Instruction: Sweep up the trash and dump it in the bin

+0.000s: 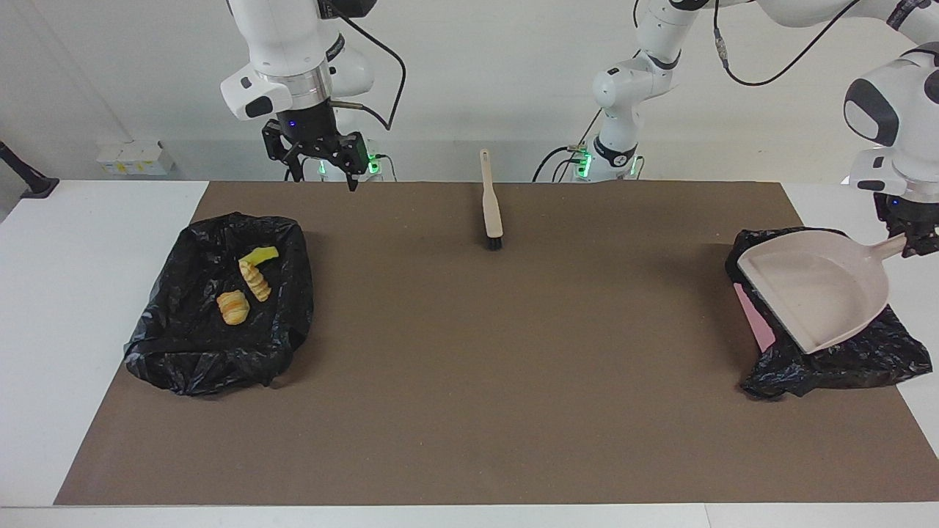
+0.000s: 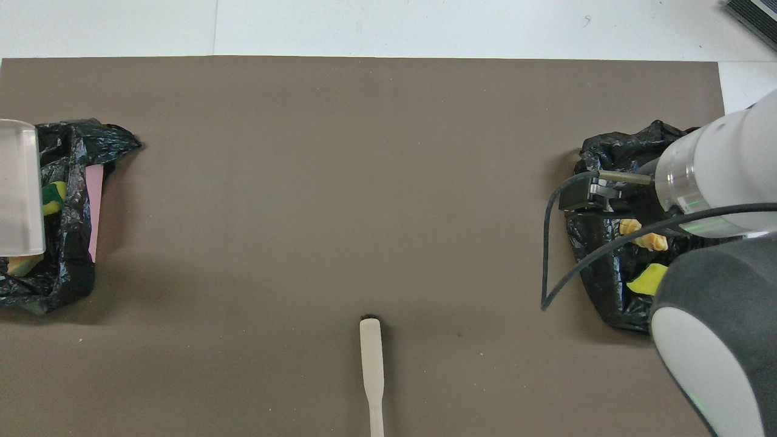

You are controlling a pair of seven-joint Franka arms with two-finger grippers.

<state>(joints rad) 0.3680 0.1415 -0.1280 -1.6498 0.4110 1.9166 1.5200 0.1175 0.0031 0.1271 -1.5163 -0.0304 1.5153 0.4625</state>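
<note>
Brown matting covers the bench; trash [image 1: 247, 286] lies in bin bags [image 1: 220, 301] at both ends. Light, soft scraps: I would scoop, not pinch. My left tool [image 1: 912, 236] clamps the dustpan [image 1: 821, 290] handle; my right tool [image 1: 317, 158] hangs spread.

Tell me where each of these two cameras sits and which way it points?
Facing view: high across the table, looking at both robots; shows both arms, the right gripper open in the air, the left gripper holding the dustpan over a bin.
Overhead view: above the robots' end, looking steeply down and forward; shows only the right arm.
Shared: the brush, both black-lined bins and the brown mat, turned half around.
</note>
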